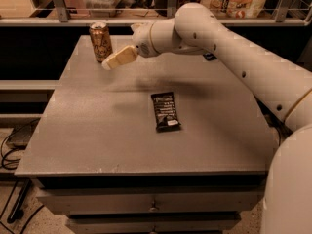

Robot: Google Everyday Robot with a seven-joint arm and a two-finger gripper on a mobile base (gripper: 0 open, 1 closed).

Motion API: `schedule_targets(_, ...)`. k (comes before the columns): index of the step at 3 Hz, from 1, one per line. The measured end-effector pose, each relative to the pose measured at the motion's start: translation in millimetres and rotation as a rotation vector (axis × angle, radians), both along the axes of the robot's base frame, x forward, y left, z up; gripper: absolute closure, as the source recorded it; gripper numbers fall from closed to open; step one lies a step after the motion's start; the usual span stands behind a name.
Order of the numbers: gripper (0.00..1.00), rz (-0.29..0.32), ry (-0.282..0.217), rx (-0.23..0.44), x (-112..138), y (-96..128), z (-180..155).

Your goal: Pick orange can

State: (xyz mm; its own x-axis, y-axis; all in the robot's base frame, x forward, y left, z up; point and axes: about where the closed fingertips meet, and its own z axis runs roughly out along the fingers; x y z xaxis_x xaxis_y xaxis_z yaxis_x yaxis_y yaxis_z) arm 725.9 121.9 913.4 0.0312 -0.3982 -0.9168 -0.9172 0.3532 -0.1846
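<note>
Arm [243, 57]: white and thick, entering from the lower right, rising leftward over the right side of the tabletop [92, 130], bending at a rounded joint near the far edge, then pointing left and slightly down.
Wrist: round white segment just left of that joint, carrying the hand.
Hand [111, 62]: beige, at the arm's left end, tilted down to the left, held above the tabletop, tip low beside the can.
Hand state: open.
Can [100, 42]: orange-gold, upright near the far left corner of the tabletop, just left of the hand's tip; contact with the hand cannot be told.
Wrapper [165, 111]: dark, lying flat near the middle of the tabletop, well apart from the can, nearer the front than the hand.
Tabletop: grey, with the arm's soft shadow lying between the hand and the wrapper.
Drawers [151, 204]: under the front edge.
</note>
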Motion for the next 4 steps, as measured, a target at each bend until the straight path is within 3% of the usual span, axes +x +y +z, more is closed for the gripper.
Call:
schedule_targets(1, 0.0, 0.0, 0.0, 0.0, 0, 0, 0)
schedule_targets(3, 0.0, 0.038, -0.003, 0.01, 16, 31, -9)
schedule_targets(4, 0.0, 0.025, -0.012, 0.037, 27, 41, -13)
